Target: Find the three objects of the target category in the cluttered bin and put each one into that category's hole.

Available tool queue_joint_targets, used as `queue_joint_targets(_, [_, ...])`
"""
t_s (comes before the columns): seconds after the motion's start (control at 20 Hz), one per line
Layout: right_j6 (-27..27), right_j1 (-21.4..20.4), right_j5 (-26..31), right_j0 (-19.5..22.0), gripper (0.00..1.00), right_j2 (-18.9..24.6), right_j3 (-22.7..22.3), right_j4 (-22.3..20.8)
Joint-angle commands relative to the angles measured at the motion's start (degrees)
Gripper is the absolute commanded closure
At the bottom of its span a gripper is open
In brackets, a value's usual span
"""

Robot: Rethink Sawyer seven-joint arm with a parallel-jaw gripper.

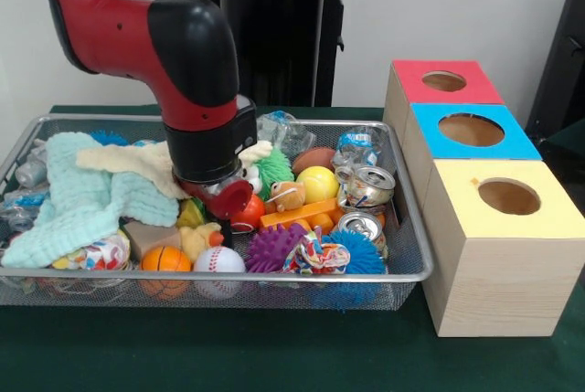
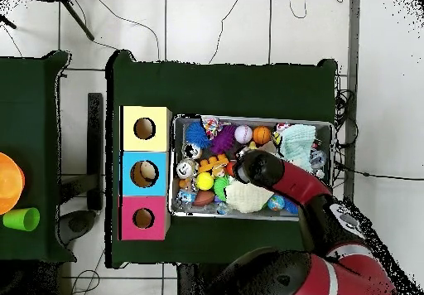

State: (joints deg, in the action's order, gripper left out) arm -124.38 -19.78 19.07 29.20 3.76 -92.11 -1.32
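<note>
Above the middle of the cluttered bin (image 1: 407, 269) the gripper (image 1: 222, 198) sits low, presumably to search, its finger state impossible to tell, just beside a tan-brown plush toy (image 1: 286, 195), while the red-panelled box's hole (image 1: 444, 81) stands unoccupied beyond the rim.

Front and overhead, sharing bin (image 1: 402, 269) (image 2: 251, 119).

Gripper fingers are hidden in both views: front view they're sunk among the toys below the red wrist cap, overhead they're covered by the arm (image 2: 281, 176). Open/shut can't be told. Tan plush toy (image 1: 286, 195) is partly covered by an orange block. Mesh bin (image 1: 413, 275) floor is mostly buried under clutter; its left end is cut by pic edge. Overhead, toys are small but many can be ID'd.
</note>
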Motion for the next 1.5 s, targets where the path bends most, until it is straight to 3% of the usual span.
queue_joint_targets(0.05, [-4.9,5.4,-7.8,-3.0,1.00,1.6,2.1,-2.2])
queue_joint_targets(0.7, [-6.1,5.2,-9.8,-2.4,1.00,2.6,0.1,-1.2])
queue_joint_targets(1.2, [-6.4,-0.7,8.5,-4.1,1.00,-0.1,3.6,4.2])
queue_joint_targets(1.5, [-7.7,-3.2,11.5,-6.0,1.00,-2.2,3.6,5.2])
